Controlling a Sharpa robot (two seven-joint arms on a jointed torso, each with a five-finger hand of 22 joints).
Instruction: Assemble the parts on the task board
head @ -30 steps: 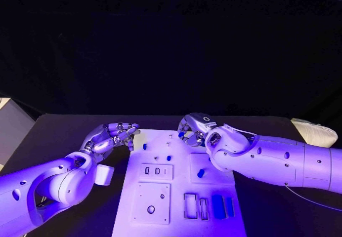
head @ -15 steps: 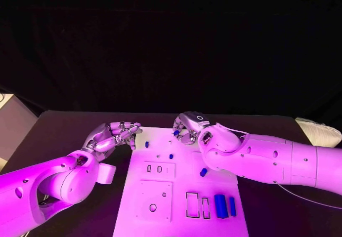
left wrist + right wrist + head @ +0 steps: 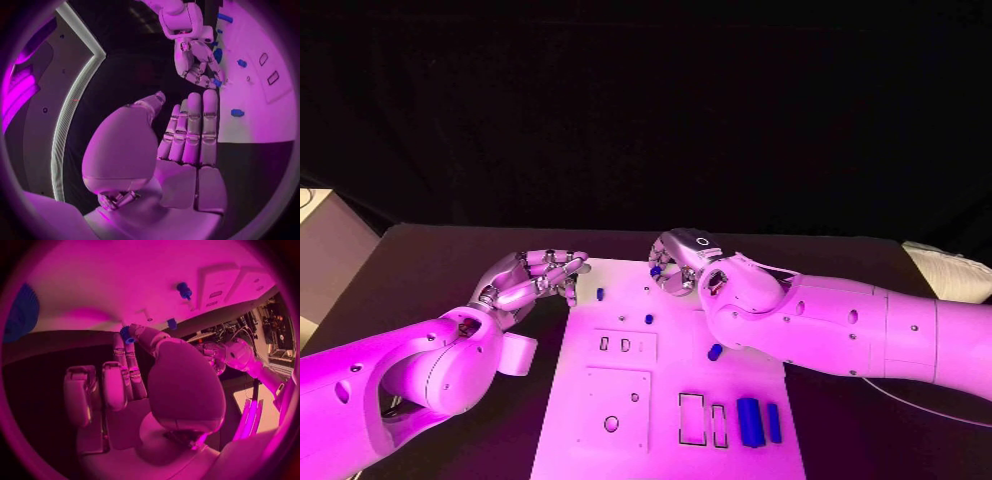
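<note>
The right hand [image 3: 681, 262] hangs over the far edge of the board [image 3: 668, 370], and its fingers [image 3: 130, 362] pinch a small blue part [image 3: 656, 270] at their tips; in the right wrist view the same part [image 3: 125, 334] sits between thumb tip and fingertips, with the other fingers curled in towards the palm beside them. The left hand [image 3: 531, 280] is at the board's far left corner, just off its left edge, above the table [image 3: 430, 270]. Its fingers [image 3: 194, 125] lie straight and close together, the thumb set beside them, and nothing is in them. They do not touch the board. The board lies in the middle of the table, running from the near edge towards the far side. On it, a blue peg [image 3: 599, 294] stands near the far left corner, close to the left hand's fingertips; a second peg [image 3: 649, 319] stands nearer the middle; a third blue piece [image 3: 714, 352] lies right of centre, just beside the right forearm. Two blue bars [image 3: 757, 421] lie side by side near the board's near right corner, next to two empty rectangular slots [image 3: 698, 419]. No writing or label can be read on the board or the parts.
</note>
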